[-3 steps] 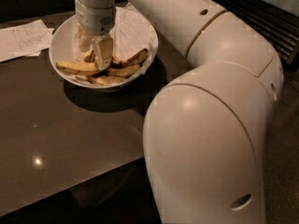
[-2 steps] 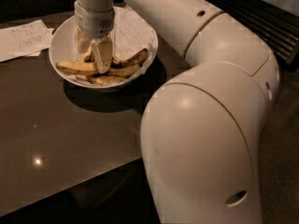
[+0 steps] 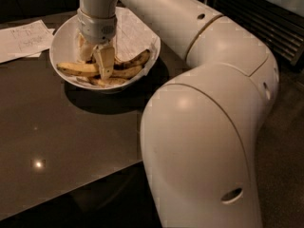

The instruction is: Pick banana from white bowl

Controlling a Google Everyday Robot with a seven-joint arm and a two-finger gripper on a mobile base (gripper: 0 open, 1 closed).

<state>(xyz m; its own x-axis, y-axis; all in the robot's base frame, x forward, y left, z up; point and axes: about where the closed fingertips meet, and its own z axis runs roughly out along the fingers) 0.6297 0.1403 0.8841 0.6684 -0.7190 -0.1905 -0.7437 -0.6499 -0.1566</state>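
Observation:
The white bowl (image 3: 59, 41), lined with crinkled white paper, stands at the far left of the dark table. Several bananas lie in it. The banana (image 3: 75, 69), the long yellow one, lies across the bowl's front left. My gripper (image 3: 96, 66) points straight down into the bowl and reaches down to the banana's right end, hiding that end. Browner, spotted bananas (image 3: 132, 61) lie to the right of the gripper and under it.
White written-on paper sheets (image 3: 23, 39) lie left of the bowl at the table's far edge. The dark glossy table (image 3: 57, 137) stretches toward me. My arm's large white body (image 3: 209, 127) fills the right side and hides that part of the table. A slatted dark wall (image 3: 266, 27) stands at the far right.

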